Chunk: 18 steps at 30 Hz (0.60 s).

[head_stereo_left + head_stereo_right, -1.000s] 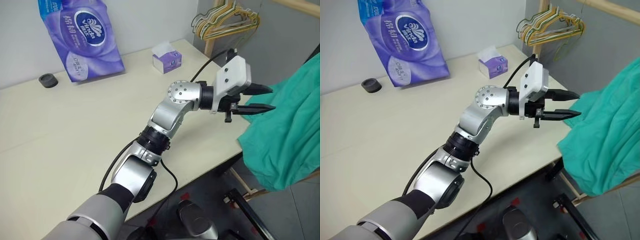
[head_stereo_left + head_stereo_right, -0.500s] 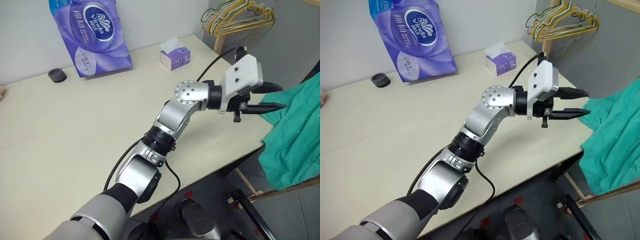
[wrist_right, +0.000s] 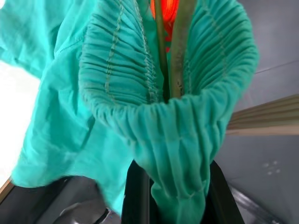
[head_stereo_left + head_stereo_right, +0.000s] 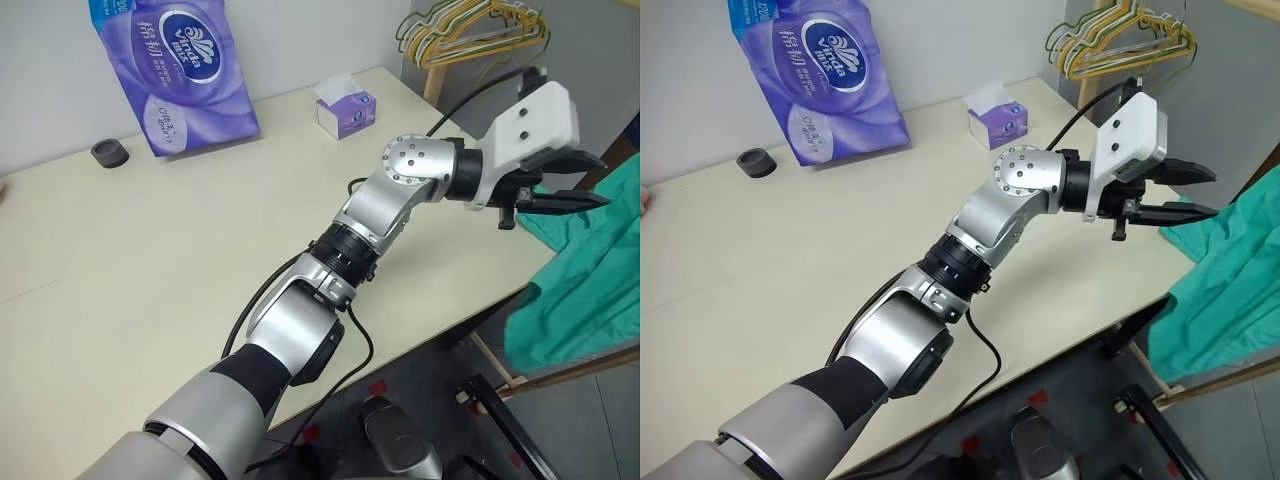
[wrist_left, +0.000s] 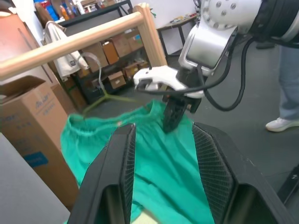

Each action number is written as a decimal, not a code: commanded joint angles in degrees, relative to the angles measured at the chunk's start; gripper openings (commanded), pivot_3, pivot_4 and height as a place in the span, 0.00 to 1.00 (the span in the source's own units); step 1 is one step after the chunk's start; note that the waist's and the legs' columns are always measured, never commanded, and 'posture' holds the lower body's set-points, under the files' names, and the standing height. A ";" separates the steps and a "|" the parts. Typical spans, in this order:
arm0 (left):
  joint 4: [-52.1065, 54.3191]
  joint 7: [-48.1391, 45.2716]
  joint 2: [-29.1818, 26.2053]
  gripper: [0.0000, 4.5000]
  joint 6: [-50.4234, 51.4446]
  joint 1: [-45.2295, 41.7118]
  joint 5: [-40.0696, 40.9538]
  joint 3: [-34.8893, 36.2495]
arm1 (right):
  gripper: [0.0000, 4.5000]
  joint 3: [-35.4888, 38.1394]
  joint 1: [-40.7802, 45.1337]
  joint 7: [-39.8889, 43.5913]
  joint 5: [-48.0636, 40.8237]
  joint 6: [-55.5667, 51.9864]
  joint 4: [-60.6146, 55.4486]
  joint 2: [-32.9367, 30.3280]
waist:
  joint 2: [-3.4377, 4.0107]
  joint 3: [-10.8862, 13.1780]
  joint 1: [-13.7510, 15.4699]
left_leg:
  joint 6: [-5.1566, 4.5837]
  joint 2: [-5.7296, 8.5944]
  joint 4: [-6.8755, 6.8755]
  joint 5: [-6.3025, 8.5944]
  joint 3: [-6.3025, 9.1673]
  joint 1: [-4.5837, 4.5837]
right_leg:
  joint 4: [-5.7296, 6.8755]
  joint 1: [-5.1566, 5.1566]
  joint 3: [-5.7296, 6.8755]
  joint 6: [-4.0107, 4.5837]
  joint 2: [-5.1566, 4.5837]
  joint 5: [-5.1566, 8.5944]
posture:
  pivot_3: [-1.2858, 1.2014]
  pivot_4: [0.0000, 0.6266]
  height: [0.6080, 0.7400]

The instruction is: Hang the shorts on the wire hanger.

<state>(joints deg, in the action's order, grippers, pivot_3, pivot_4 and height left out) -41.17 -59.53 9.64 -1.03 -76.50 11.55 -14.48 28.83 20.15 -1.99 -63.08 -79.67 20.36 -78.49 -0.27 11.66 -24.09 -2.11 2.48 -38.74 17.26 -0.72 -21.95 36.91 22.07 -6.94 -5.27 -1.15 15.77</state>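
Left gripper reached out level past the far right corner of the table, jaws partly open with nothing between them, fingertips just short of the shorts. Shorts hung in the air off that table edge, a big teal mass draped downward.

In the left wrist view the right gripper came down onto the top edge of the shorts, fingers clamped together on the cloth. The right wrist view showed the gathered waistband bunched over and between its fingers, so it was closed on the shorts. The wire hanger ran up inside the open waistband, a red-orange mark glowing behind it; in the left wrist view its thin wire stuck out beside the waistband.

Around it: a wooden rail crossed above and behind the shorts, with cardboard boxes and shelving behind and a person's leg and shoe at the side. On the table, well clear of the work: purple tissue pack, small tissue box, dark round cap. Bunch of coloured hangers hung on a rack past the table corner, just behind the left arm's camera housing.
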 commanded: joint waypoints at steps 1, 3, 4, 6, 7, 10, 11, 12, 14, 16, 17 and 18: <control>0.02 0.07 4.67 0.45 -2.53 -2.82 0.62 0.82 | 0.00 5.01 0.39 1.88 2.52 -1.87 -5.73 0.90 | 0.00 0.00 0.00 | 0.00 0.00 0.00 0.00 -0.03 -0.02 | 0.00 0.03 -0.01 -0.01 0.00 -0.01 | 0.32 0.34 1.00; -0.24 0.18 4.70 0.45 -2.91 -2.82 0.49 0.72 | 0.00 6.88 -0.09 2.39 3.36 -3.45 -9.08 2.56 | 0.00 0.00 0.03 | -0.01 0.00 0.00 0.01 -0.04 -0.04 | -0.01 0.04 -0.01 -0.06 0.00 -0.01 | 0.32 0.34 1.00; -0.35 0.20 4.71 0.45 -3.05 -2.85 0.48 0.72 | 0.00 7.71 -0.25 2.60 3.66 -4.30 -10.64 3.47 | 0.00 0.00 0.05 | -0.02 0.01 0.00 0.01 -0.05 -0.05 | -0.01 0.06 -0.02 -0.08 -0.01 -0.01 | 0.32 0.34 1.00; -0.83 0.32 4.63 0.45 -3.53 -3.02 0.32 0.74 | 0.00 8.81 -0.25 3.10 4.30 -5.92 -13.71 5.27 | 0.00 0.00 0.07 | -0.02 0.00 0.00 0.02 -0.05 -0.09 | -0.01 0.09 -0.02 -0.10 -0.01 -0.01 | 0.32 0.34 1.00; -1.02 0.44 4.57 0.45 -3.75 -3.10 0.20 0.73 | 0.00 9.24 -0.34 3.57 4.41 -6.63 -15.55 6.09 | 0.00 0.00 0.08 | -0.02 0.01 0.00 0.02 -0.04 -0.09 | -0.01 0.09 -0.02 -0.11 -0.01 -0.01 | 0.32 0.34 1.00; -1.77 0.91 4.41 0.45 -4.43 -3.41 -0.17 0.78 | 0.00 10.49 -0.81 4.69 4.48 -8.18 -22.63 8.55 | 0.01 0.00 0.07 | -0.02 0.01 0.00 0.02 -0.04 -0.10 | -0.01 0.10 -0.02 -0.12 -0.01 -0.02 | 0.32 0.33 1.00; -2.00 1.02 4.36 0.45 -4.66 -3.49 -0.29 0.77 | 0.00 11.02 -0.71 4.86 4.46 -8.87 -24.65 9.32 | 0.01 0.00 0.06 | -0.02 0.00 0.00 0.02 -0.04 -0.10 | 0.00 0.12 -0.03 -0.13 -0.01 -0.02 | 0.32 0.33 1.00; -2.20 1.12 4.30 0.45 -4.89 -3.57 -0.41 0.76 | 0.00 11.55 -0.76 5.06 4.33 -9.60 -27.22 10.14 | 0.01 0.00 0.07 | -0.02 0.01 -0.01 0.02 -0.04 -0.11 | 0.01 0.13 -0.03 -0.13 -0.01 -0.02 | 0.32 0.33 1.00; -2.54 1.26 4.26 0.45 -5.16 -3.71 -0.54 0.79 | 0.00 12.48 -0.62 5.20 4.66 -10.75 -31.53 11.60 | 0.01 0.00 0.09 | -0.02 0.00 -0.01 0.02 -0.03 -0.12 | 0.01 0.13 -0.01 -0.13 -0.01 -0.03 | 0.32 0.33 1.00; -2.85 1.39 4.22 0.45 -5.48 -3.85 -0.63 0.81 | 0.00 13.32 0.04 5.17 5.11 -11.96 -34.60 13.00 | 0.01 0.00 0.10 | -0.03 0.01 -0.01 0.02 -0.02 -0.16 | 0.00 0.16 0.00 -0.14 -0.01 -0.03 | 0.32 0.33 1.00; -3.07 1.56 4.23 0.45 -5.65 -4.04 -0.68 0.86 | 0.00 14.29 0.90 3.92 4.58 -12.39 -35.51 13.94 | 0.00 0.00 0.09 | -0.03 0.00 -0.01 0.02 -0.01 -0.18 | 0.00 0.17 0.00 -0.14 -0.01 -0.03 | 0.32 0.33 1.00; -3.34 1.74 4.24 0.45 -5.80 -4.32 -0.68 0.98 | 0.00 15.35 1.91 2.34 3.83 -12.72 -36.04 14.82 | 0.00 0.00 0.09 | -0.03 0.00 -0.02 0.02 0.00 -0.21 | -0.01 0.19 0.00 -0.15 -0.02 -0.03 | 0.32 0.34 1.00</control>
<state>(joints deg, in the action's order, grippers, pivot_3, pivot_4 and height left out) -45.16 -58.21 9.65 -5.58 -76.87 10.97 -14.31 40.30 19.98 1.87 -58.72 -92.04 -13.15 -63.52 -0.26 11.66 -24.01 -2.14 2.48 -38.76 17.28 -0.72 -22.21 36.90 22.28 -6.94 -5.43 -1.17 15.73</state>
